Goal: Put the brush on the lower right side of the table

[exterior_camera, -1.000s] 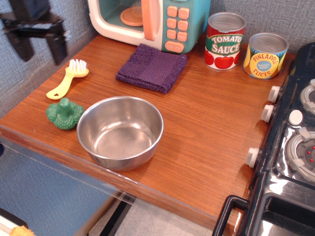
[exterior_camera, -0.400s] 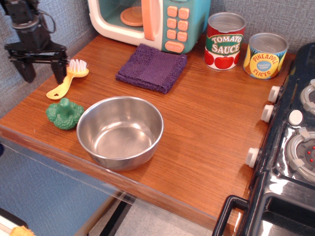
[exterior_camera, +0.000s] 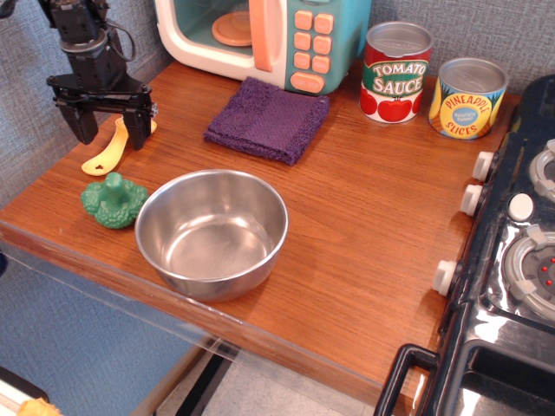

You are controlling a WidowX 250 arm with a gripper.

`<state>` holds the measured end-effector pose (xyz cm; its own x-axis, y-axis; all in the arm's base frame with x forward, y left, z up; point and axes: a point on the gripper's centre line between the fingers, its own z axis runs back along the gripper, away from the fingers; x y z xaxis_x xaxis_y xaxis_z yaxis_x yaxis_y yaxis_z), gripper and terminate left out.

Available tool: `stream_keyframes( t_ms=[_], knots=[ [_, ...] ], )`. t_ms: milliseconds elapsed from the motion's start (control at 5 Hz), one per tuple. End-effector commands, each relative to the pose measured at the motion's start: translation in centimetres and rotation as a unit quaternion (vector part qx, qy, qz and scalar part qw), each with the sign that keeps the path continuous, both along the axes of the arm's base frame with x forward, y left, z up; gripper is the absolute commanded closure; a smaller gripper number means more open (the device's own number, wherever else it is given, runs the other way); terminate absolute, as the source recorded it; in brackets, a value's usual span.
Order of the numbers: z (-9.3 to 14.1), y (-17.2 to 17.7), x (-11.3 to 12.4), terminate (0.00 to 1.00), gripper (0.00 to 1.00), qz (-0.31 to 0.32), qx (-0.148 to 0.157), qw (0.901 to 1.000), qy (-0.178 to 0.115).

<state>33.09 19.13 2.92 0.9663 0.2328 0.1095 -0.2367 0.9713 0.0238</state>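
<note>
The tool (exterior_camera: 113, 126) hangs vertically (jaws apart) straddling the brush (exterior_camera: 107, 152) on the table (exterior_camera: 364, 225).

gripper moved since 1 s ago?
Yes. The gripper has shifted right and down from the upper left corner, judged against the toy microwave. It now straddles the brush, jaws open, on the table.

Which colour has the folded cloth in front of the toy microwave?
The cloth is dark purple, seen clearly in the observation.image view, the only one.
</note>
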Motion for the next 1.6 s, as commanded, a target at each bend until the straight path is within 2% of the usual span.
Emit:
stream_keyframes(
  t_ms=[0,200,400,600,800,1000,1200,1400],
  knots=[
    [-0.1,1.6,0.2,0.00,0.00,0.007,0.030,0.9993,0.023],
    [-0.8,1.7,0.2,0.00,0.00,0.009,0.036,0.9986,0.038],
    [-0.5,1.3,0.2,0.00,1.00,0.006,0.027,0.9993,0.027],
    [1.9,0.8,0.0,0.00,1.00,-0.006,0.015,0.9999,-0.003],
    [5.0,0.7,-0.5,0.00,1.00,-0.012,0.002,0.9998,-0.016],
    [9.9,-1.2,-1.1,0.00,1.00,-0.022,0.025,0.9969,-0.072],
    [14.7,-5.3,-1.0,0.00,1.00,-0.136,-0.018,0.9800,-0.144],
    [15.6,-10.0,-2.0,0.00,1.00,-0.256,-0.043,0.9587,-0.116]
  ],
)
